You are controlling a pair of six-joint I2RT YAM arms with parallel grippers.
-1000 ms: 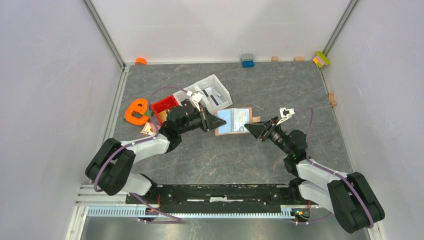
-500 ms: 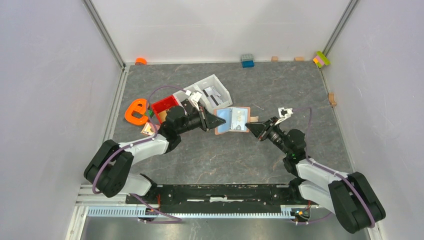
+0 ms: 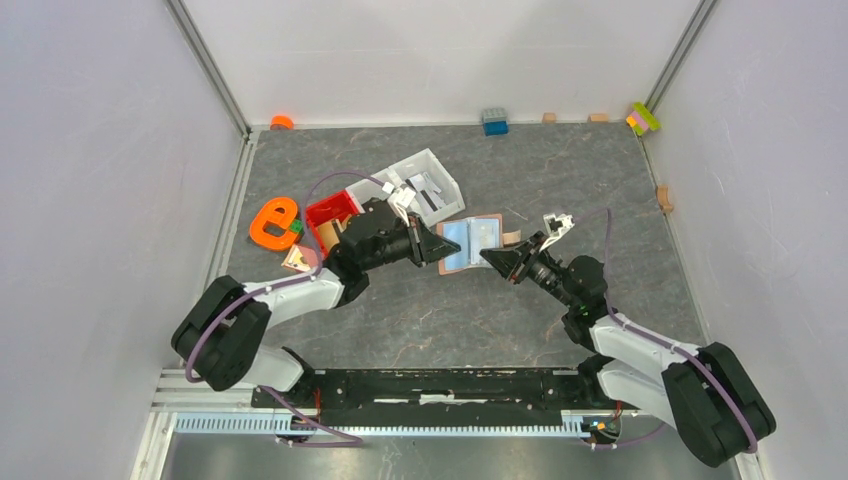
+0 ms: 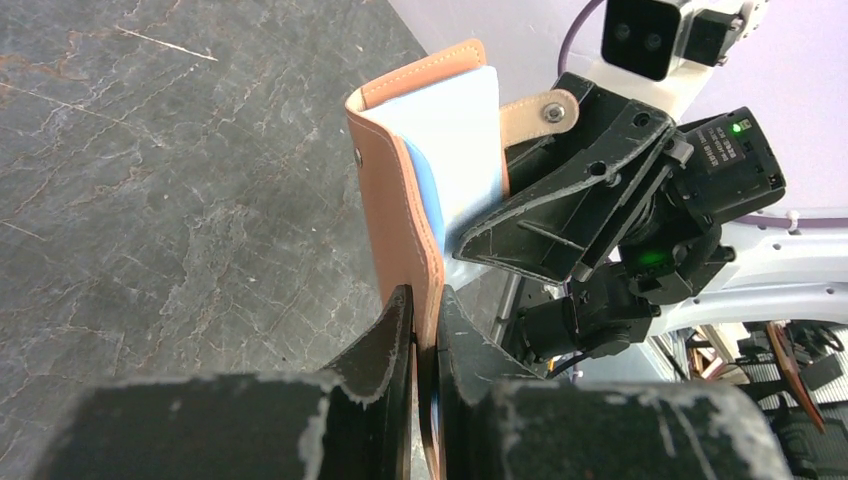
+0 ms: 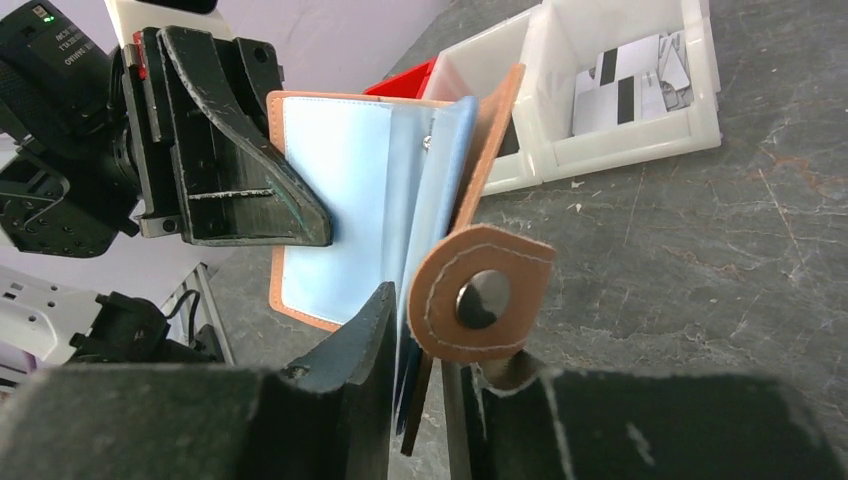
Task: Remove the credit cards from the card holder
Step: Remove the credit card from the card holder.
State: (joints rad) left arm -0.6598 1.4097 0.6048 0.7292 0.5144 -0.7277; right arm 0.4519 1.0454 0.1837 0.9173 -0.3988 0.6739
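The left gripper (image 4: pixel 422 305) is pinching one cover of the open wallet (image 4: pixel 395 170) between narrow jaws; the right gripper (image 5: pixel 420 330), facing it, has its jaws slightly open around the opposite edge.

**Card holder stands on edge in the left gripper**

The left gripper (image 4: pixel 425 310) clamps the near edge of the tan card holder (image 4: pixel 395 190). The holder stands upright and fanned open, showing pale blue-white leaves (image 4: pixel 462 140). The black right gripper (image 4: pixel 478 235) lies against those leaves from the far side, just under the closing tab (image 4: pixel 541 110). The grey, veined table (image 4: pixel 170 180) fills the left.
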